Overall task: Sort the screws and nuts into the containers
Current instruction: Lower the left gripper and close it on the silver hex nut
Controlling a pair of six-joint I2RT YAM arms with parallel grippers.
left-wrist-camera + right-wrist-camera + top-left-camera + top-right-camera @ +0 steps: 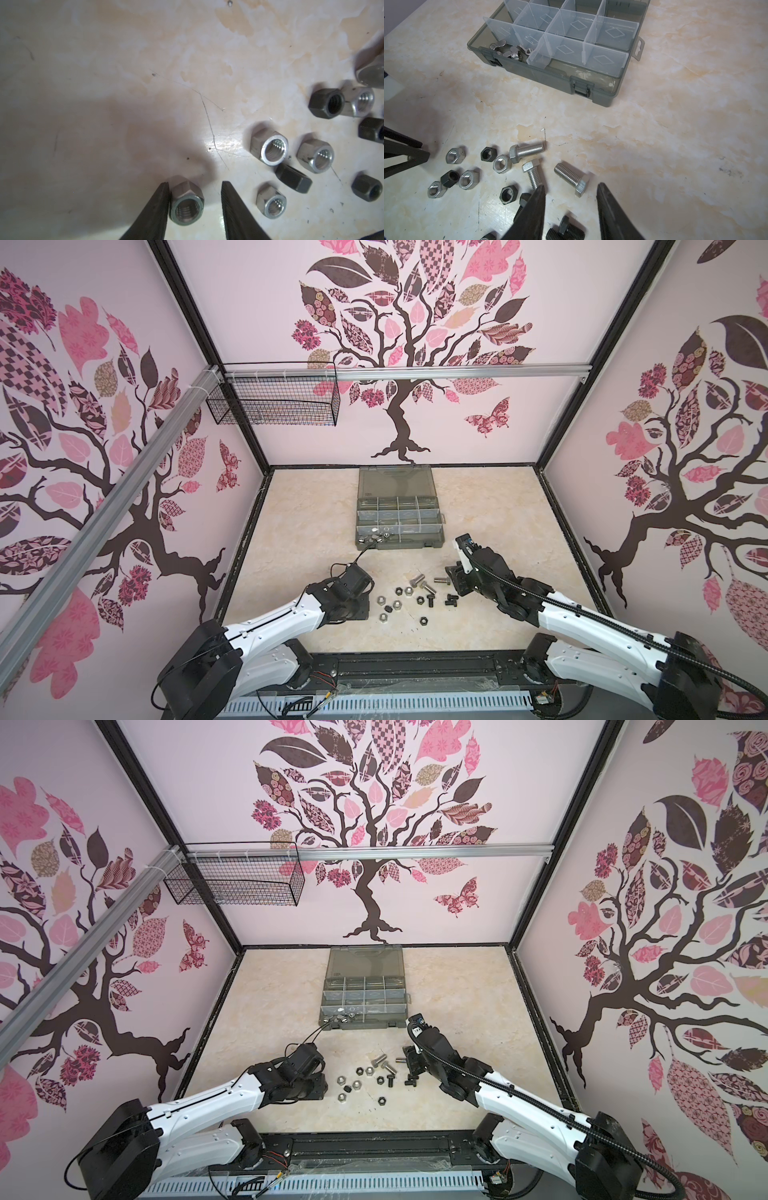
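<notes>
Nut (pixel 187 204), silver, hexagonal, steel: on marbled bench (pixel 104 83), left edge of loose pile, bracketed for pickup by half-open left fingers (pixel 158 207), unclamped. Right fingers (pixel 533 216) parted, empty, near silver hex-head bolt (pixel 571 178).

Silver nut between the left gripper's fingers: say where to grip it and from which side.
I'd grip the silver nut across two opposite flat faces, coming down from above. It lies flat on the table, bore up, so its flats stand upright for the left gripper, which straddles it: one finger touches, the other is apart.
</notes>
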